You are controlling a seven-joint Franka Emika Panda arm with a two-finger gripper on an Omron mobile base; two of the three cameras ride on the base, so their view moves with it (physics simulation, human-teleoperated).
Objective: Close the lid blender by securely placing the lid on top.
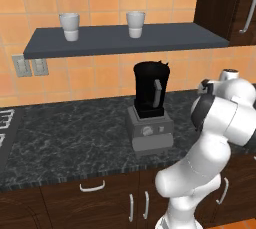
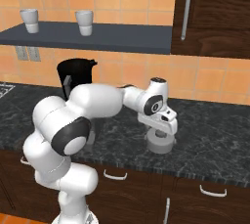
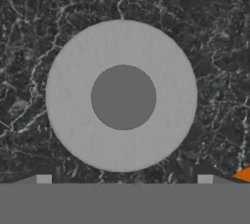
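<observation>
The blender (image 1: 149, 108), one in all, stands upright on a dark marbled counter (image 1: 65, 138), its long axis vertical. Its tall black jar (image 1: 151, 89) sits on a boxy grey base (image 1: 149, 132). In the left base view the grey vertical handle (image 1: 157, 93) and the single round dial (image 1: 147, 131) face the camera, slightly toward the right. The jar's top is open, with no lid on it; what is inside cannot be made out, as the interior reads only as black.

One lid (image 2: 160, 142) lies flat on the counter, well apart from the blender, off to its right in the right base view. In the hand view it appears as a pale grey disc with a darker grey round centre, seen straight from above.

One white robot arm reaches out over the counter, and its gripper (image 2: 160, 132) hangs directly above the lid, pointing down. In the hand view the two fingertips (image 3: 43, 179) sit far apart at the bottom edge, one to each side of the lid, clamped on nothing.

Two white cups stand upright on a dark grey wall shelf (image 1: 125, 40) above the blender, one toward the left (image 1: 69, 26) and one nearer the middle (image 1: 135, 24). Whether anything is in them cannot be told.

Two grey wall plates (image 1: 30, 65) sit side by side on the orange tiled wall under the shelf's left end. A dark wood cabinet (image 2: 215, 15) with one long vertical handle hangs at the right.
</observation>
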